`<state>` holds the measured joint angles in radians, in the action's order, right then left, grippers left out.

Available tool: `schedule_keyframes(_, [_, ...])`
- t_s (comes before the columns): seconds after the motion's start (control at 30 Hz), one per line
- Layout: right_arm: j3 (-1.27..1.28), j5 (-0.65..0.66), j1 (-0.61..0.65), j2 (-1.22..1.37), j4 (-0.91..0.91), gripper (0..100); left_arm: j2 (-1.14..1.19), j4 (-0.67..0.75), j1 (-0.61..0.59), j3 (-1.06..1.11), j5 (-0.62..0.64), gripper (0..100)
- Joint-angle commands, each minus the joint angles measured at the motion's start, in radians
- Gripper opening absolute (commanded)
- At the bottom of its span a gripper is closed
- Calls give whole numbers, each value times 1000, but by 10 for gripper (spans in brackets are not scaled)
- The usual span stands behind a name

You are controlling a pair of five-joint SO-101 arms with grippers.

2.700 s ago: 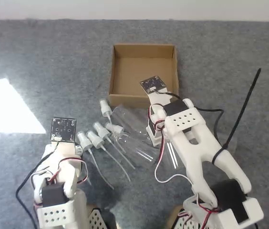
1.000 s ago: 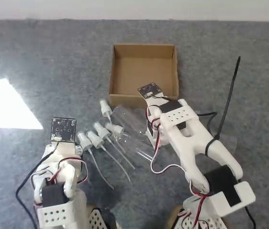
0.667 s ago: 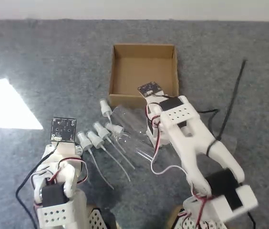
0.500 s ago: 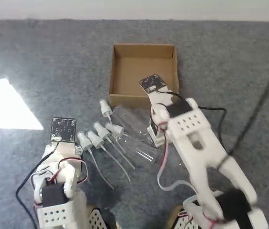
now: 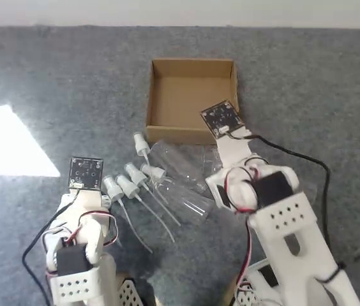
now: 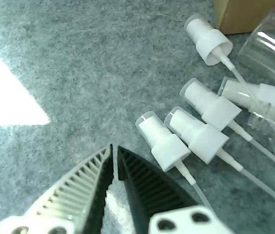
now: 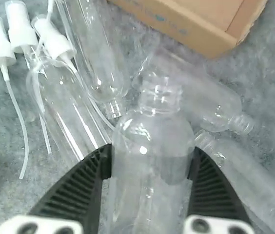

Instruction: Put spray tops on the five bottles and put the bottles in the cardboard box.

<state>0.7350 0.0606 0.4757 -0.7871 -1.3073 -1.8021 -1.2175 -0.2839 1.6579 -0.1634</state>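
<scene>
Barely begun: right fingers grasping one uncapped bottle at six o'clock of the empty cardboard box; left fingers clenched on nothing, near loose spray tops at eight o'clock. Remaining: cap all five, box them.

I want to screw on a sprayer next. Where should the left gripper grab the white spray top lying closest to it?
The nearest spray top lies flat on the carpet, so probably come down from above and let the left gripper close across its fat white cap. Its tube looks too thin to pinch, and another spray top lies close beside.
</scene>
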Motion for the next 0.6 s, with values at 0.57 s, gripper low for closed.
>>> schedule_keyframes(0.57, [209, -37, -5, -357, 165, 148, 12, -11, -3, -372, -117, 17])
